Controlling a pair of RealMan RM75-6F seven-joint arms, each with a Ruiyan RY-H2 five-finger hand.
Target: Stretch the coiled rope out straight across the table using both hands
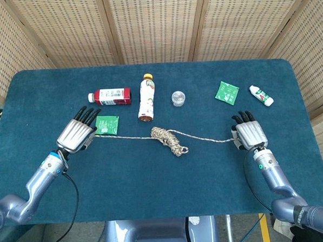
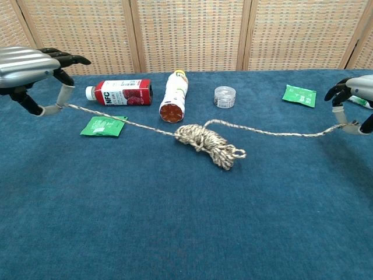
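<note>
A speckled beige rope runs across the blue table [image 1: 165,186], with a loose coil [image 1: 168,138] [image 2: 207,143] bunched near its middle. My left hand [image 1: 75,133] [image 2: 32,67] pinches the rope's left end, lifted a little above the cloth beside a green packet. My right hand [image 1: 250,135] [image 2: 355,99] pinches the right end near the table's right side. Both strands rise from the coil to the hands, the left one nearly taut and the right one slack.
Behind the rope lie a red bottle [image 1: 111,96], a tall bottle [image 1: 146,98] on its side, a small clear jar [image 1: 178,98], two green packets [image 1: 106,124] [image 1: 226,92] and a small white bottle [image 1: 261,94].
</note>
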